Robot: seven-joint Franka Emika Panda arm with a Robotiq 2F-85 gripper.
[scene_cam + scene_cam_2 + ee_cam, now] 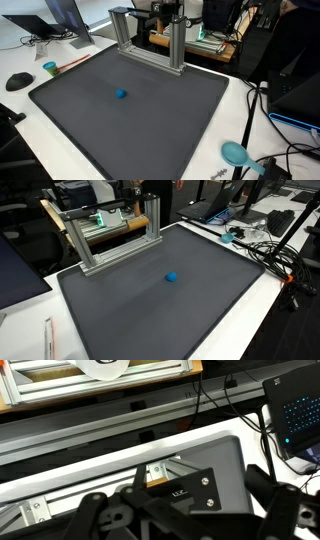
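Pincer (185,520) stands spread wide, gripping nothing, looking over the aluminium frame (177,45). Small blue piece (121,95) rests mid dark mat (150,125), at 7 o'clock from that frame in an exterior view, well apart.

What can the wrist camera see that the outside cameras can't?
Only the wrist view shows the gripper close up, with its jaws open wide. Only the exterior views show the little blue object lying alone on the gray mat, and a teal cup stands beside the mat in an exterior view. All of them share the gray mat and the metal frame at its edge.
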